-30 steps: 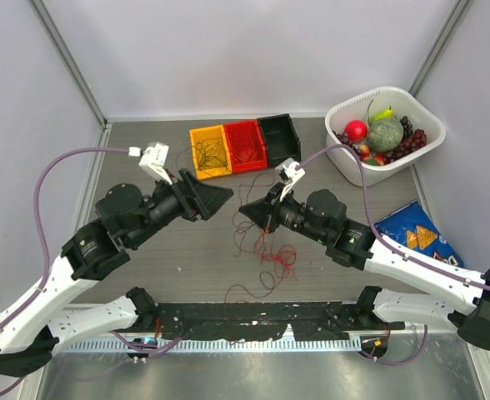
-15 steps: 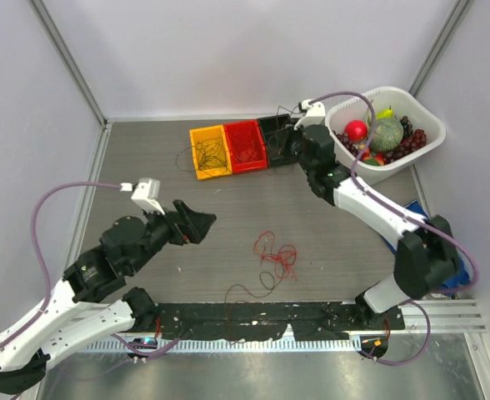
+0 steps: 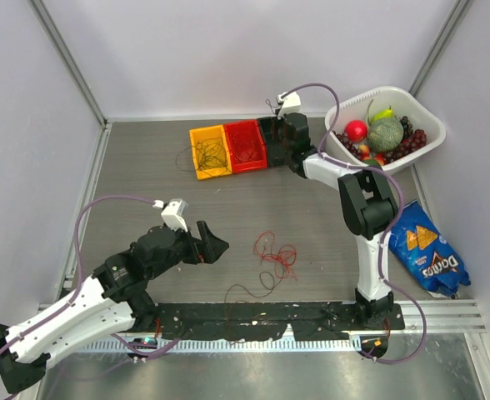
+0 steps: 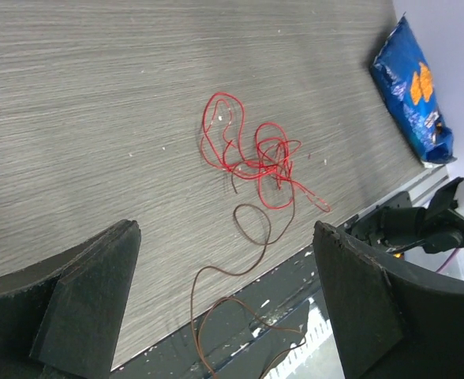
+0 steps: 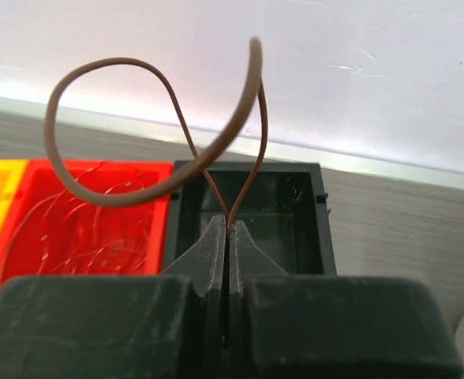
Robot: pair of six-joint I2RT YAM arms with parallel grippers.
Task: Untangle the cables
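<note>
Currently right gripper (image 5: 226,230) pinches a brown cable (image 5: 137,87) loop over the black bin (image 5: 291,213); it's springy and may flip into the red bin (image 5: 74,229) on release. Left gripper (image 4: 224,229) gapes empty above the red tangle (image 4: 252,158) on the table (image 4: 98,79); trailing strand (image 4: 252,225) seemingly crosses the rail (image 4: 295,300), so snag risk.

The cable tangle (image 4: 273,154) lies on the counter (image 4: 98,95) just ahead of the spread left jaws, with the chip bag (image 4: 417,91) farther ahead to the right. A cable loop (image 5: 161,134) rises from the pinched right jaws. The end bin (image 5: 287,209) sits straight ahead of them, the middle bin (image 5: 74,229) left of it, and the basket (image 3: 377,172) to their right.
</note>
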